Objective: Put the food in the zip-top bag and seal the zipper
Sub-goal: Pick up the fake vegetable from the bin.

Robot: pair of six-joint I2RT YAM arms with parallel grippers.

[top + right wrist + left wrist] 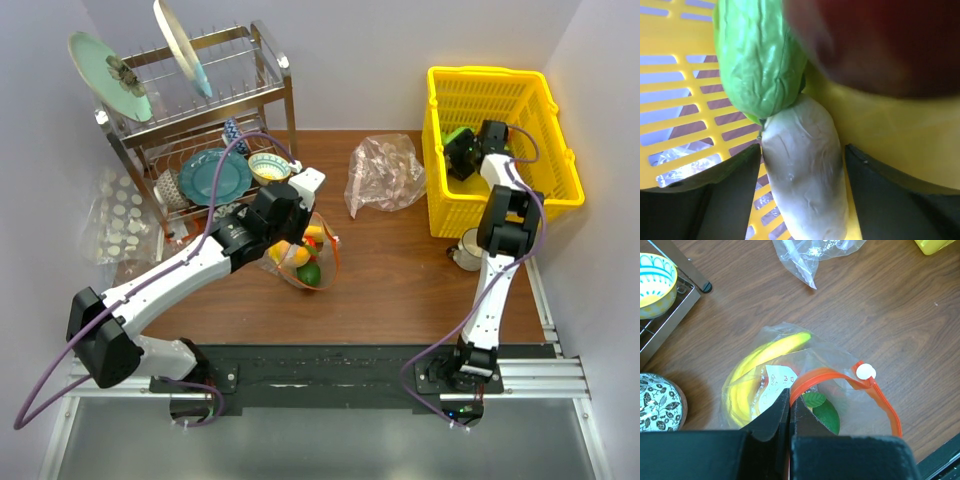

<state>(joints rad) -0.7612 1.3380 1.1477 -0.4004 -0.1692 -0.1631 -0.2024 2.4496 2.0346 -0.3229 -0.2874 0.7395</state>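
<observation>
A metal dish rack [285,90] stands at the far left of a brown wooden tabletop [400,290], holding plates and bowls. A clear bag with white dots [120,215] lies just beside it.

The left arm reaches from the near left corner toward the middle of the tabletop. The left hand [790,394] is clenched on the zipper [815,375], a red-orange strip that curves open around the mouth of the zip-top bag [832,357]. A small white tab [865,371] sits on the strip. The bag rests on the tabletop, just in front of the rack. Inside it are a yellow banana [760,360] and a green fruit [827,415], with something red partly hidden between them.

Further right and farther back lies a crumpled, pinkish clear bag [385,175]. A small cup [467,250] stands near the front corner of a yellow basket [560,170].

The right arm stretches up into that basket. The right hand [802,150] grasps a green and white vegetable [790,125], with one finger against each side of its white stem. A dark red piece [880,40], blurred and very close to the camera, lies just beside the vegetable in the basket.
</observation>
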